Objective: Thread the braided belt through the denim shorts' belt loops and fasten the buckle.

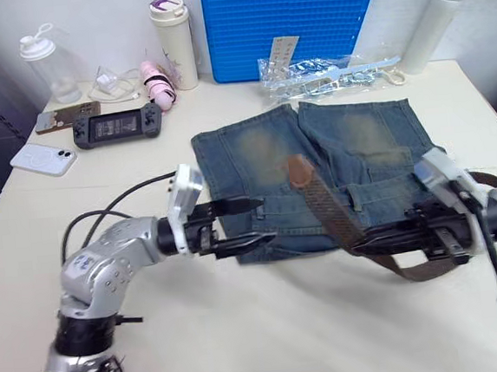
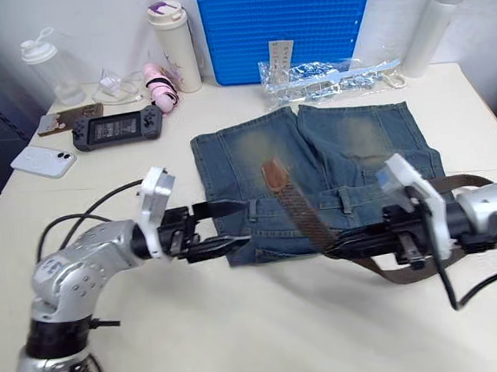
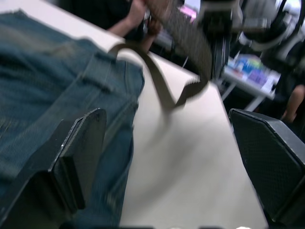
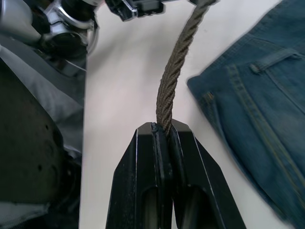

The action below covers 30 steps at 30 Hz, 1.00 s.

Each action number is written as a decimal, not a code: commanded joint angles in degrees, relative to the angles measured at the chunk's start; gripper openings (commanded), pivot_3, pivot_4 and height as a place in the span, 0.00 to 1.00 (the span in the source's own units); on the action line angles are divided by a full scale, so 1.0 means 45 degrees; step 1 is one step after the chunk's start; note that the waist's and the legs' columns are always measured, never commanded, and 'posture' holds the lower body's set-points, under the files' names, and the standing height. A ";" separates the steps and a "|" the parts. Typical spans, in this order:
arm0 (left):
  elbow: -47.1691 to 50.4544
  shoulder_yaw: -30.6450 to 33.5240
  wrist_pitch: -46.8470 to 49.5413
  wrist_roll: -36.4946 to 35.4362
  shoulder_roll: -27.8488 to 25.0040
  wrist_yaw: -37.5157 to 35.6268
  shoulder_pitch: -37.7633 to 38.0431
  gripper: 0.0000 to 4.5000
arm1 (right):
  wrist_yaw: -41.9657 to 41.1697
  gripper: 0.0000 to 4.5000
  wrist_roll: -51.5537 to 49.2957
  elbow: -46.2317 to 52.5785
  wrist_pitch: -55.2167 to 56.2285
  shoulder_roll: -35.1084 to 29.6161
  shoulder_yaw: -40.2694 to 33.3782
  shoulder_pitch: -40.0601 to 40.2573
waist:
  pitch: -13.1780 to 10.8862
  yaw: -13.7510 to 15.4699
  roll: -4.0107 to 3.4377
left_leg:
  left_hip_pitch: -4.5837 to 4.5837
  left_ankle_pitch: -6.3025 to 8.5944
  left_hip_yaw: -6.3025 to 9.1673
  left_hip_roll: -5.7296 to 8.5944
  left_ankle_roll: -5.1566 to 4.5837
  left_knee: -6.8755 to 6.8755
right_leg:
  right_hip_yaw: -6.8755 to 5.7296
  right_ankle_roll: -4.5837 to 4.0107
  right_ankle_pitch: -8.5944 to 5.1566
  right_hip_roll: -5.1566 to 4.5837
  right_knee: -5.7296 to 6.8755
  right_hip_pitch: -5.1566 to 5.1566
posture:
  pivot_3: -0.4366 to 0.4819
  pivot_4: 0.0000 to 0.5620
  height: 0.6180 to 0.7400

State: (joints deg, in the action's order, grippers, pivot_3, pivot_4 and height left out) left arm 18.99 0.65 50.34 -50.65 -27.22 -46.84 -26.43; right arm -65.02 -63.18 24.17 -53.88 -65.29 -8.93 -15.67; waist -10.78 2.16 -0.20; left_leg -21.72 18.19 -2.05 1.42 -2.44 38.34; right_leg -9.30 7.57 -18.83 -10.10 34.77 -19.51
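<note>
The right gripper (image 4: 162, 131) is clamping the braided belt (image 1: 324, 205), lifting its leather tip at 12 o'clock over the denim shorts (image 1: 317, 171). The left gripper (image 1: 243, 222) is gaping at the waistband. Threading is starting; next, aiming the tip into a loop.

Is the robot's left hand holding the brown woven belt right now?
No: the left gripper has its jaws open over the blue denim shorts, while the right gripper pinches the dark brown braided belt.

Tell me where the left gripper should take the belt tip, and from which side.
Grip the belt just below its leather tip, probably coming from the robot's left. The right gripper pinches the strap lower down, so the tip stands raised over the shorts. The open left gripper already faces it.
</note>
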 commanded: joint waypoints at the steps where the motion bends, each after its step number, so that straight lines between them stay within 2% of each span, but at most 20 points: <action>1: -0.0351 0.0203 0.1056 -0.1216 0.0721 0.0846 -0.0657 1.00 | 0.0425 0.00 0.0120 0.0225 -0.0170 0.0421 0.0250 -0.0480 | 0.0000 0.0004 0.0000 | -0.0001 0.0000 -0.0001 0.0000 0.0000 -0.0005 | -0.0001 0.0000 0.0000 0.0003 -0.0002 0.0000 | 0.48 0.27 0.58; 7: -0.0907 0.0498 0.1974 -0.2213 0.2199 0.2412 -0.1330 1.00 | 0.0818 0.00 0.0335 0.0317 -0.0147 0.1081 0.0222 -0.0671 | -0.0003 0.0096 0.0005 | -0.0013 -0.0001 -0.0002 -0.0003 -0.0001 0.0015 | -0.0004 0.0002 0.0001 0.0013 0.0004 -0.0007 | 0.48 0.27 0.58; 16: -0.1789 0.0520 0.2486 -0.1902 0.2395 0.3305 -0.1500 1.00 | 0.1244 0.00 0.0307 0.0647 0.0131 0.1594 -0.0418 -0.0477 | -0.0003 0.0157 0.0006 | -0.0014 0.0000 -0.0006 -0.0011 -0.0001 0.0020 | 0.0002 0.0003 0.0002 0.0026 0.0005 -0.0010 | 0.48 0.27 0.58; 20: -0.2018 0.1359 0.2979 -0.2795 0.2146 0.3378 -0.1457 1.00 | 0.1116 0.00 0.0235 0.0612 0.0388 0.1578 -0.1159 -0.0308 | -0.0004 0.0153 0.0007 | -0.0040 0.0000 -0.0004 -0.0011 -0.0001 0.0034 | -0.0001 0.0003 0.0002 0.0027 0.0006 -0.0026 | 0.48 0.27 0.58; 23: -0.2008 0.1477 0.3656 -0.3489 0.2239 0.3406 -0.1316 1.00 | 0.0965 0.00 0.0153 0.0661 0.0542 0.1710 -0.1395 -0.0300 | -0.0004 0.0157 0.0007 | -0.0047 0.0000 0.0002 -0.0018 -0.0001 0.0044 | -0.0005 0.0003 0.0002 0.0034 0.0006 -0.0028 | 0.48 0.27 0.58; 30: -0.2727 0.1788 0.3666 -0.4325 0.3792 0.4497 -0.1809 1.00 | 0.1033 0.00 -0.0431 0.1101 0.0391 0.1760 -0.1485 -0.0526 | -0.0004 0.0201 0.0008 | -0.0099 0.0012 0.0029 -0.0019 -0.0016 0.0126 | -0.0018 0.0009 0.0005 0.0037 0.0014 -0.0033 | 0.48 0.27 0.58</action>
State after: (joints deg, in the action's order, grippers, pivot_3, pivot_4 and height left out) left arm 6.19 7.90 67.34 -68.09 -10.60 -27.18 -33.24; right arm -60.37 -63.47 27.18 -52.52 -57.54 -13.98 -17.32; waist -10.80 3.06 -0.17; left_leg -22.18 18.26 -1.93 1.33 -2.53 38.97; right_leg -9.38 7.62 -18.80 -9.93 34.85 -19.66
